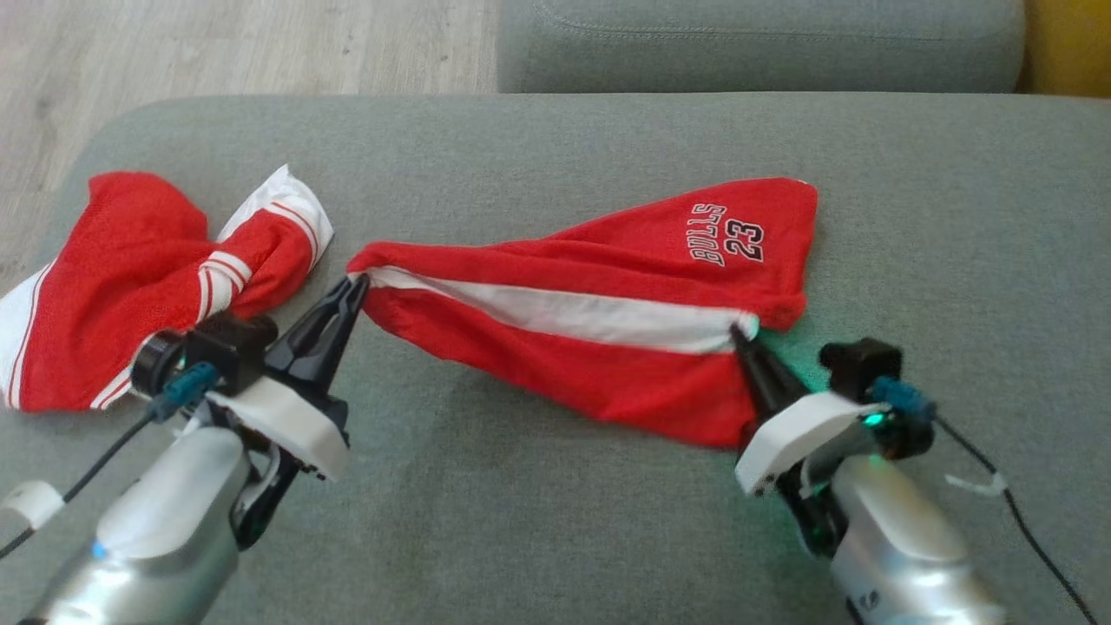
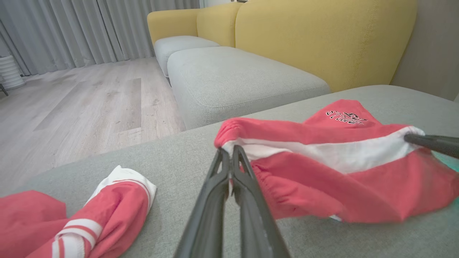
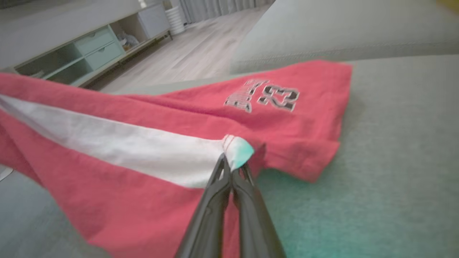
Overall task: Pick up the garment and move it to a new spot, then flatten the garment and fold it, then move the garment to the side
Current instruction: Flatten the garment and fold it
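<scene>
Red with a broad white band, the garment (image 1: 599, 365) lies stretched across the middle of the head view on a grey cushion (image 1: 538, 148), its black-and-white "BULLS 23" print at the upper right of the cloth. The left gripper (image 1: 356, 282) reaches up from the lower left, and its two dark fingers are pressed together on the left end of the white band. In the left wrist view those fingers meet at the gathered red-and-white edge, with cloth pinched between the tips. The right gripper (image 1: 739, 332) comes in from the lower right, and its jaws are likewise closed on the right end of the same band. In the right wrist view a small fold of white fabric bulges just above the tips. Between the two grips the band runs taut, while the red cloth below it sags onto the cushion. A second red-and-white garment (image 1: 130, 278) lies crumpled at the left of the head view, apart from the first. Pale wood floor (image 1: 217, 43) shows at the upper left, and a yellow sofa (image 2: 304, 36) fills the top of the left wrist view.
</scene>
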Available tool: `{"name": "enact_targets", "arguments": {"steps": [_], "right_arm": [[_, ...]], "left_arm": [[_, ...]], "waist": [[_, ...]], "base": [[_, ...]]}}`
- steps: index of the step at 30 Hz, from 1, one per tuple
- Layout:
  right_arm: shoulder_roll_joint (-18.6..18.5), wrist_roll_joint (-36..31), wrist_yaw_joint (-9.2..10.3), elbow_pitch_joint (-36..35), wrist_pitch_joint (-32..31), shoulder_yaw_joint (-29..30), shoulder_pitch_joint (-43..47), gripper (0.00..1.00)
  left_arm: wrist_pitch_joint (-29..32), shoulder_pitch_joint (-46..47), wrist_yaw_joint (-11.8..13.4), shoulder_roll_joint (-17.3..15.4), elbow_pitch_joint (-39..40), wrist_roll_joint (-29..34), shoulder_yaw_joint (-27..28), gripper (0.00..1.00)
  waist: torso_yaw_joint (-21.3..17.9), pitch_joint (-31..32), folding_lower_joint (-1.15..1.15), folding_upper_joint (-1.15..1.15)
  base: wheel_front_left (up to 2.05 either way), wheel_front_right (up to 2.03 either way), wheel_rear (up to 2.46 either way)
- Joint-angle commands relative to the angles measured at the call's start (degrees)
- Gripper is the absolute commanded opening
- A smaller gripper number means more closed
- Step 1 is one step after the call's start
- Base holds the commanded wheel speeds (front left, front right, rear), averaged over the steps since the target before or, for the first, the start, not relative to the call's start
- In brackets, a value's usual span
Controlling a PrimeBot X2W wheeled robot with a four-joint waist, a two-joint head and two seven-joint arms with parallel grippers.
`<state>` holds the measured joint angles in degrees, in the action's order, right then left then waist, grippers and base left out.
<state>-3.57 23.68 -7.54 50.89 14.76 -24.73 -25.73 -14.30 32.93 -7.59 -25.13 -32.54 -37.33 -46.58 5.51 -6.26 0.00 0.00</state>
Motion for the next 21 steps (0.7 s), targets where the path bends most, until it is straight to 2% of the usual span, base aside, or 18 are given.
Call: {"name": "enact_targets", "arguments": {"steps": [1,5,9,13,14,17,21], "right_arm": [[0.7,-2.5,0.05,-3.1,0.2,2.8,-2.6,0.0],[0.7,-6.9,0.05,-10.2,0.2,10.6,-3.5,0.0],[0.7,-12.0,0.05,-15.2,0.2,16.2,-9.0,0.0],[-1.1,-17.3,0.05,-16.0,0.2,19.9,-20.1,0.0],[-1.1,-17.3,0.05,-16.0,0.2,19.9,-20.1,0.0],[-3.8,-19.4,0.05,-16.0,0.2,21.7,-29.9,0.0],[-7.3,-21.6,0.05,-17.7,0.2,24.6,-41.4,0.0]], "left_arm": [[-0.7,3.9,0.1,-3.1,1.7,0.0,2.7,0.0],[-0.7,5.5,0.1,-3.4,3.5,0.1,3.6,0.0],[-0.6,12.7,0.1,-3.3,4.8,1.4,2.3,0.0],[0.2,25.2,0.1,-1.5,4.5,1.8,0.1,0.0],[0.2,25.2,0.1,-1.5,4.5,1.8,0.1,0.0],[0.1,35.9,0.1,0.1,2.6,3.0,-1.6,0.0],[-0.5,47.7,0.1,2.2,-0.5,4.4,0.6,0.0]], "waist": [[-0.6,0.4,0.0,0.0],[-1.8,0.5,0.0,0.0],[-2.8,-1.2,0.0,0.0],[-3.2,-5.2,0.0,0.0],[-3.2,-5.2,0.0,0.0],[-3.9,-8.7,0.0,0.0],[-4.7,-13.2,0.0,0.0]], "base": [[0.0,0.0,0.0],[0.0,0.0,0.0],[0.0,0.0,0.0],[0.0,0.0,0.0],[0.0,0.0,0.0],[0.0,0.0,0.0],[0.0,0.0,0.0]]}}
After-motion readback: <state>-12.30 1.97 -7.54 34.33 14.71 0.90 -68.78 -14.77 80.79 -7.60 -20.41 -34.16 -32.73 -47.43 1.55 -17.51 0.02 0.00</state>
